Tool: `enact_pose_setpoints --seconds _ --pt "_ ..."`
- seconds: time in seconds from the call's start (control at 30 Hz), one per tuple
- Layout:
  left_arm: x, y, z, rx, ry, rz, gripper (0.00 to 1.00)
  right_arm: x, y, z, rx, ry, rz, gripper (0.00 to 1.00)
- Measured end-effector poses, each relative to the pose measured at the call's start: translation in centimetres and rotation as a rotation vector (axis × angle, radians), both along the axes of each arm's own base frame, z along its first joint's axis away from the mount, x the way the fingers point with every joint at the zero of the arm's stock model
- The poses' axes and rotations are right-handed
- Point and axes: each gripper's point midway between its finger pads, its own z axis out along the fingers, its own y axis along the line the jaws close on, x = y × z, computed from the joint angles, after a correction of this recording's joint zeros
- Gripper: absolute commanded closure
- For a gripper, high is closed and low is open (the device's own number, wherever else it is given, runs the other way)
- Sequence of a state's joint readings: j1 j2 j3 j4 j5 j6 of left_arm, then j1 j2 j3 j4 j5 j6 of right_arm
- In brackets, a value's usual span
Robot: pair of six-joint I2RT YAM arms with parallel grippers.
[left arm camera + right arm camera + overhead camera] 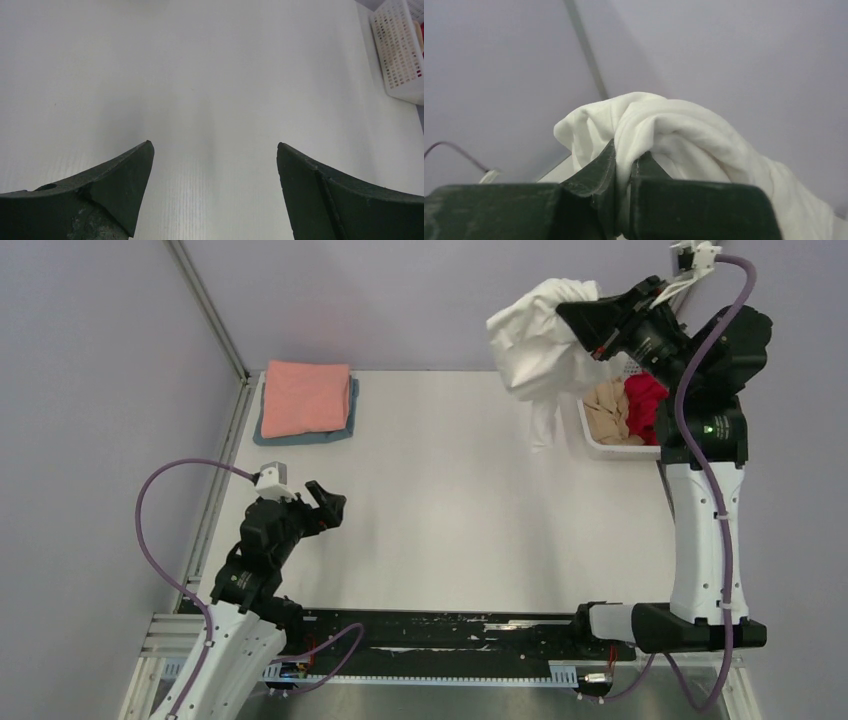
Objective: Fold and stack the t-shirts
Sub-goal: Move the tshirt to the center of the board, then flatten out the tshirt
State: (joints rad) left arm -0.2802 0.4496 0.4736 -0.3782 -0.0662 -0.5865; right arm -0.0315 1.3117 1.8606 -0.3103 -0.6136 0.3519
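Two tees look finished: the pink tee (305,398) lies folded on the grey-blue tee (300,438), far to the left of the right gripper (572,322). This gripper is closed tight on a fold of the white tee (535,340), which hangs from it in the air. Under it, in the basket (600,447), the beige tee (607,410) and the red tee (645,400) lie unfolded. The left gripper (325,502) is wide open and holds nothing.
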Motion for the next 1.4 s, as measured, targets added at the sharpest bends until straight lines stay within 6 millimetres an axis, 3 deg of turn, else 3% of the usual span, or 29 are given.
enact_pose_setpoints --seconds 0.07,0.17,0.3,0.37,0.43,0.5,0.6,0.63,0.7,0.77,0.8,0.87,1.07,1.13,1.4 --pt "0.0 0.0 0.0 -0.001 0.001 -0.002 0.00 -2.1 4.2 -0.1 -0.004 0.009 0.167 1.00" --pt "0.0 0.0 0.0 0.000 0.001 0.001 0.00 -4.1 8.7 -1.4 -0.010 0.052 0.352 1.00" --pt "0.0 0.4 -0.2 0.004 0.008 0.026 0.00 -6.3 12.6 -5.1 -0.034 0.124 0.504 0.98" --pt "0.0 0.7 -0.2 0.004 0.007 0.042 0.00 -6.9 13.0 -9.0 -0.045 0.195 0.517 0.93" --pt "-0.1 0.9 -0.1 0.004 0.006 0.054 0.00 -6.7 12.5 -13.8 -0.050 0.284 0.462 0.87" --pt "-0.2 1.1 -0.1 0.003 0.003 0.066 0.00 -5.7 11.1 -20.6 -0.061 0.412 0.338 0.75" --pt "-0.2 1.6 -0.1 0.002 0.003 0.093 0.00 -3.9 8.2 -31.0 -0.094 0.633 0.140 0.23" --pt "-0.2 1.7 -0.2 0.002 0.006 0.101 0.00 -3.3 6.7 -34.8 -0.108 0.723 0.063 0.15" --pt "-0.3 1.9 -0.3 0.004 0.014 0.113 0.00 -2.8 3.0 -42.2 -0.148 0.919 -0.106 0.02" --pt "-0.2 1.9 -0.5 0.002 0.020 0.118 0.00 -3.5 -0.5 -46.9 -0.194 1.073 -0.260 0.00" --pt "-0.2 1.9 -0.6 0.002 0.025 0.118 0.00 -3.9 -1.7 -47.7 -0.211 1.109 -0.318 0.00" --pt "0.0 1.6 -1.1 0.002 0.049 0.112 0.00 -4.0 -2.9 -47.2 -0.225 1.090 -0.384 0.00" --pt "1.8 -1.1 -3.8 -0.021 0.171 0.012 0.00 -4.2 -4.3 -39.9 -0.148 0.841 -0.472 0.00" --pt "2.9 -2.7 -4.8 -0.042 0.228 -0.046 0.00 -4.8 -4.5 -38.7 -0.124 0.789 -0.476 0.00" --pt "9.8 -10.2 -5.5 -0.181 0.331 -0.257 0.00 -8.0 -4.3 -40.1 -0.092 0.785 -0.444 0.00"
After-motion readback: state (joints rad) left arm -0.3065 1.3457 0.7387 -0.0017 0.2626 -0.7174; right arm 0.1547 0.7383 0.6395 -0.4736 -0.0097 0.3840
